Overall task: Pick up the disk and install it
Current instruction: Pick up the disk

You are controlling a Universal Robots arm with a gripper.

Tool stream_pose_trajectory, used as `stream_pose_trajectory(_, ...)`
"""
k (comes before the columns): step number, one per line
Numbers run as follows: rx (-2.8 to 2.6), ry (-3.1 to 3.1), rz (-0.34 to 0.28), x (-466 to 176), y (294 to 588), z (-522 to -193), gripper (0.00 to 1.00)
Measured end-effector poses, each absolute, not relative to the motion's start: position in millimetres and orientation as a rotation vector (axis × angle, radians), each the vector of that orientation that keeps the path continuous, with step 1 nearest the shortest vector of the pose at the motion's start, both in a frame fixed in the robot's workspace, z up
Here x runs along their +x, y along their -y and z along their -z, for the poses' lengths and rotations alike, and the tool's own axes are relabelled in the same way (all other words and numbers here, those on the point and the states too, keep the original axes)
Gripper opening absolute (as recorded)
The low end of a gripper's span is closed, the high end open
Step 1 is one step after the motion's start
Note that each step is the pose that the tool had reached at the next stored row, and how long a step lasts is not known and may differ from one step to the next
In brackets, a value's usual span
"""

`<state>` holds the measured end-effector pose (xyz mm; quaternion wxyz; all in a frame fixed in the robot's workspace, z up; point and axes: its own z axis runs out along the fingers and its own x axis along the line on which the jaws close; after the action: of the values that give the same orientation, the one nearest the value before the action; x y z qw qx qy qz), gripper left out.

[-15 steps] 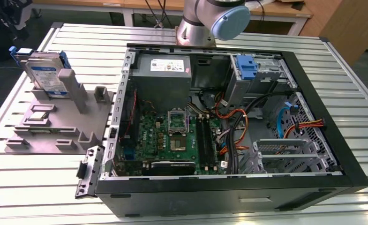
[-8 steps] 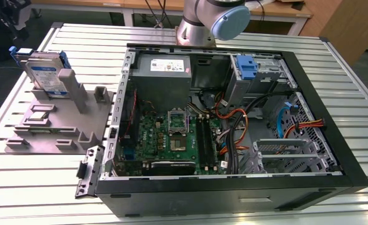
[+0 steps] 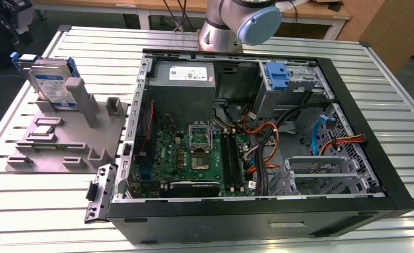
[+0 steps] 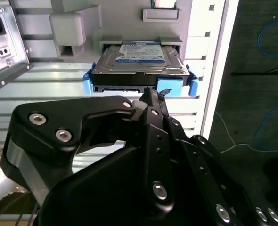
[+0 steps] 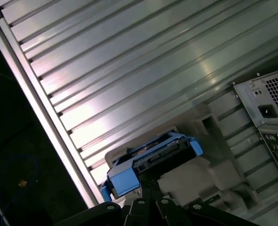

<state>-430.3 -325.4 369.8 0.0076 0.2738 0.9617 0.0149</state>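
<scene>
The disk was seen stood on edge in the grey fixture, at the exterior view's left of the open computer case. In both wrist views the gripper was seen pressed together, nothing held, apart from the disk.

Exterior view high above table — both wrist views near the disk

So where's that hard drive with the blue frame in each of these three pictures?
Exterior view: the hard drive stands on edge in the grey holder, at the exterior view's left of the computer case.
Second wrist view: the hard drive sits just ahead of the gripper, label showing.
First wrist view: the hard drive is seen end-on, blue frame around it.
Shared landmark: the grey holder carrying it.
</scene>
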Motion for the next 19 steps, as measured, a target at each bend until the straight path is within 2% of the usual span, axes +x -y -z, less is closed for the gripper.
stream_pose_trajectory(19,1.241,-2.865,-0.043,-434.9,325.4,-369.4,0.1)
